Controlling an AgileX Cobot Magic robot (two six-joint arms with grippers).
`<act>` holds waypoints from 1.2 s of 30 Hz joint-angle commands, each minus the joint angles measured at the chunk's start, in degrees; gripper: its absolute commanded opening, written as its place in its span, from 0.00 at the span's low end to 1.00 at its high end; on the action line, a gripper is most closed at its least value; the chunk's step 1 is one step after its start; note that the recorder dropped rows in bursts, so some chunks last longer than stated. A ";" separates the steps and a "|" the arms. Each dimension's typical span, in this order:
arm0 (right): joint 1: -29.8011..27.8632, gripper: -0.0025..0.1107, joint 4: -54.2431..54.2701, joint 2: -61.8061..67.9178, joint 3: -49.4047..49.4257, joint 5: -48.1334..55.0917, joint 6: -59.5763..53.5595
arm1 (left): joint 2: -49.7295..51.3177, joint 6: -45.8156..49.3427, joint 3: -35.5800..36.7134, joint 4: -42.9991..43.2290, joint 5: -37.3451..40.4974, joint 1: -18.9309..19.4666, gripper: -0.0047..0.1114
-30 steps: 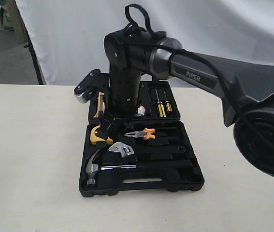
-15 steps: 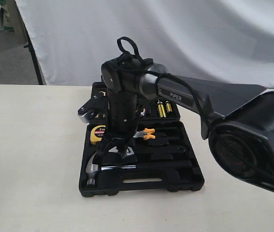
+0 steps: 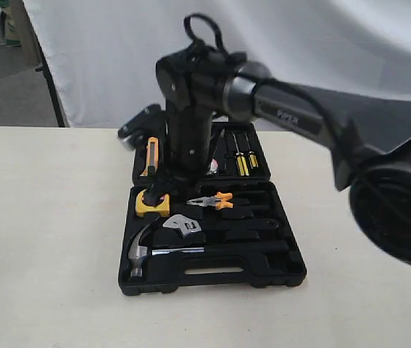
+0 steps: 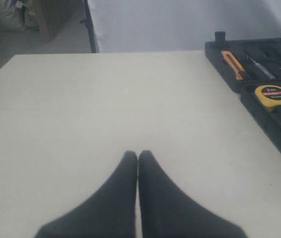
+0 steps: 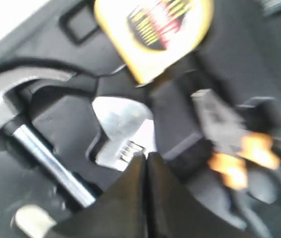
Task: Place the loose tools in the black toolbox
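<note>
black toolbox [image 3: 286,270], moulded plastic, tool-shaped recesses

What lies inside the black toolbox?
Near half of the toolbox: hammer, adjustable wrench, orange-handled pliers, yellow tape measure. Far half: screwdrivers and an orange knife. The right arm covers the middle of the far half, so what lies there cannot be seen.
</note>
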 commanded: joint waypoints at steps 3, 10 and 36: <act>-4.22 0.02 1.33 -8.42 1.98 0.16 0.60 | -0.18 -0.27 -0.15 0.25 -0.41 1.45 0.05; -11.63 0.02 5.65 -13.43 17.71 -1.92 0.55 | -0.18 -0.27 -0.15 0.25 -0.41 1.45 0.05; -17.95 0.02 7.77 -45.17 53.14 -29.17 16.30 | -0.18 -0.27 -0.15 0.25 -0.41 1.45 0.05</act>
